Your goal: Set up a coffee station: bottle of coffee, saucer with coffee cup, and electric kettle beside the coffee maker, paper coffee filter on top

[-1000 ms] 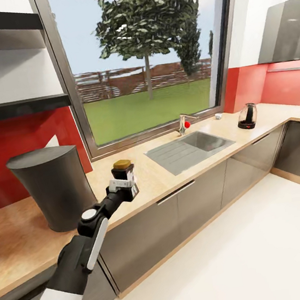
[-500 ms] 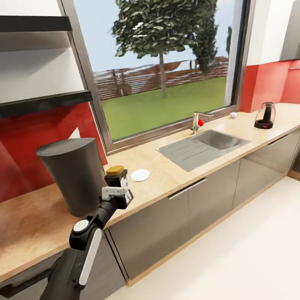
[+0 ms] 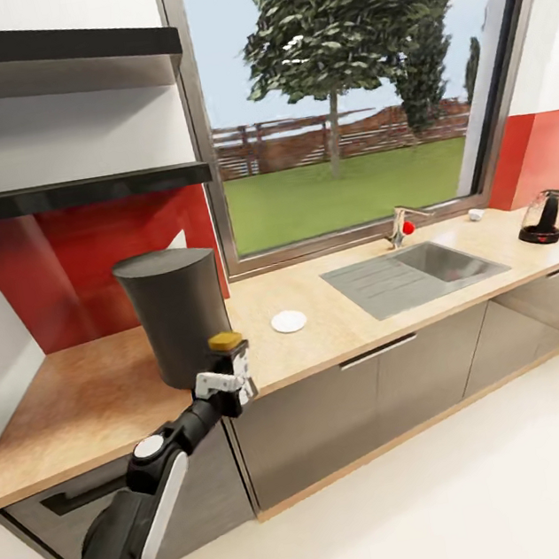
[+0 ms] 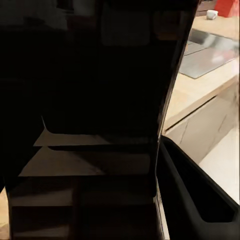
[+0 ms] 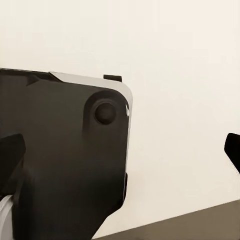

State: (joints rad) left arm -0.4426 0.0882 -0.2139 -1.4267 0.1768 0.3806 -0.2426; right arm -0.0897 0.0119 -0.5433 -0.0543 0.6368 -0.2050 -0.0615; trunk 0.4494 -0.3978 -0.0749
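The left claw is gripping the dark, square, tan-capped bottle of coffee at the wooden desk edge, at 5 o'clock of the tapered matte-black coffee maker. A round white saucer is lying at its 3 o'clock. The view is sliding leftward versus before. The right claw is open.
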